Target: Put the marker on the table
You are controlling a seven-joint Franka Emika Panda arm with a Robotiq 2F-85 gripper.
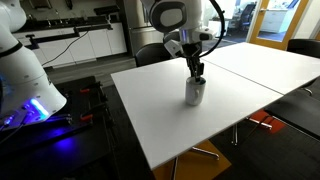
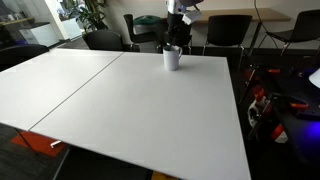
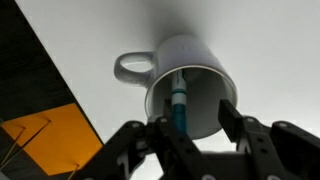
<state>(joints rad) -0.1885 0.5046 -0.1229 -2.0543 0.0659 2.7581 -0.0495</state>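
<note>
A white cup [image 3: 185, 70] with a handle stands on the white table [image 3: 260, 35]. The marker [image 3: 177, 104], a slim dark-teal stick, stands inside the cup and leans on its rim. My gripper [image 3: 199, 112] hangs right above the cup mouth. Its fingers are spread, one on each side of the marker and not touching it. In both exterior views the gripper [image 1: 197, 69] [image 2: 176, 38] sits just over the cup [image 1: 194, 93] [image 2: 172, 58], close to a table edge [image 1: 150, 120] [image 2: 120, 100]. The marker is not discernible in them.
A white machine with blue light [image 1: 25, 85] stands beside the table. Dark chairs [image 2: 225, 30] ring the far edge. A dark counter with white cabinets [image 1: 70, 45] runs behind. An orange object [image 3: 45, 135] lies on the floor below the table edge.
</note>
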